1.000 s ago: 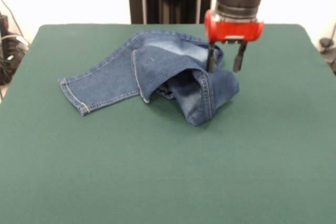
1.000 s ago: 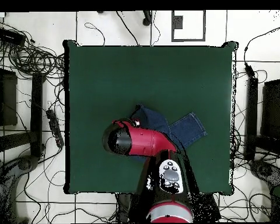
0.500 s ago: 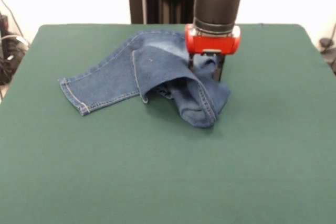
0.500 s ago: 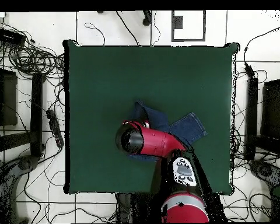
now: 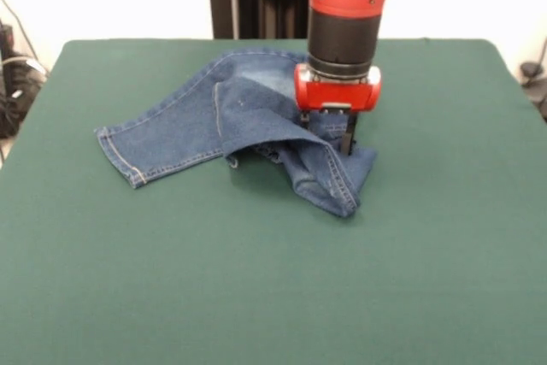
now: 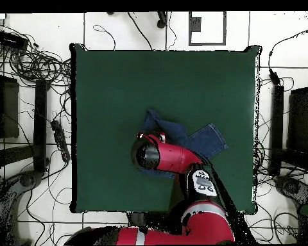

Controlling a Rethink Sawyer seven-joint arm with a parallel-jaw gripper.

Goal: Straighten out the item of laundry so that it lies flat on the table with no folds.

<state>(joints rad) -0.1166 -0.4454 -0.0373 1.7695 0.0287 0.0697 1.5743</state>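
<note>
Pressing down into the denim, the tool (image 5: 326, 130) sits low on the jeans (image 5: 248, 121), its red collar just above the cloth and its dark fingers open at the bunched fabric. Only the left one's tip is hidden by a fold; the right one's shows, well apart from it, so they are not closed on the denim.

On the front view the jeans lie on the far half of the tabletop (image 5: 256, 279), a little toward twelve o'clock from its middle. One leg runs flat out toward eight o'clock, its hem with tan stitching lying clean on the green cloth. The other leg is doubled over the first and crumpled, ending in a folded point toward five o'clock, just below the tool. A pale faded patch shows near the top, beside the red collar.

From overhead, the arm (image 6: 172, 157) covers much of the jeans (image 6: 205, 142); one leg pokes out toward three o'clock and a dark fold shows toward twelve o'clock of the wrist. The tabletop (image 6: 118, 96) is bare green all round.
</note>
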